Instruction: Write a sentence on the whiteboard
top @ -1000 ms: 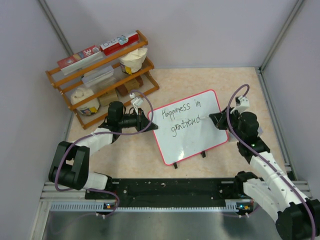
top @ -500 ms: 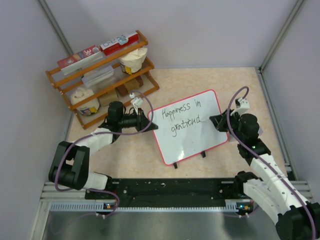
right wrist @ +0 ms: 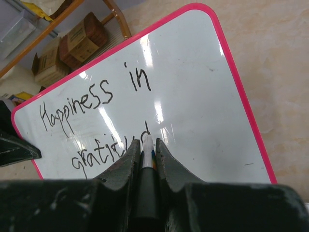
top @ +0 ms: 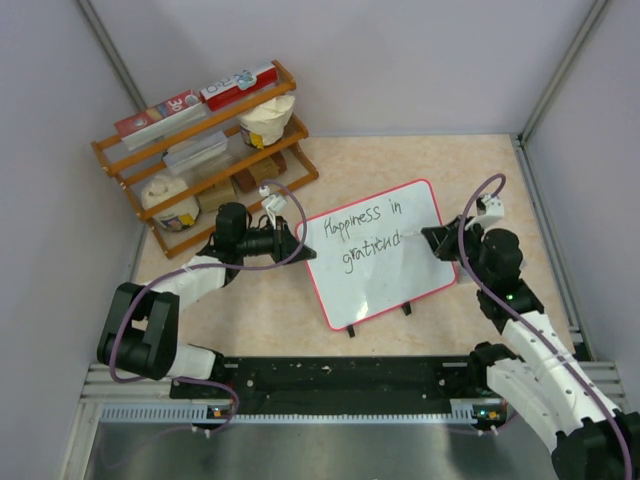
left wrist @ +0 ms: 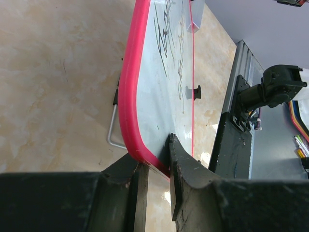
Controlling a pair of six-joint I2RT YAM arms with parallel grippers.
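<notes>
The whiteboard [top: 385,290] with its red rim stands tilted on small black feet at the table's middle. The sentence [top: 360,232] reads "Happiness in" and below it "gratitud". My left gripper [top: 300,243] is shut on the board's left edge; in the left wrist view its jaws clamp the red rim [left wrist: 126,106]. My right gripper [top: 428,240] is shut on a marker [right wrist: 147,154] with a white tip, which touches the board at the end of the second line [right wrist: 108,150]. The whiteboard also fills the right wrist view [right wrist: 198,111].
A wooden rack [top: 200,150] stands at the back left with boxes, tubs and cartons on its shelves. Grey walls close in the back and sides. The black base rail [top: 340,375] runs along the near edge.
My right gripper has barely moved and stays at the end of the second line with the marker. The left arm and the board have not moved.
</notes>
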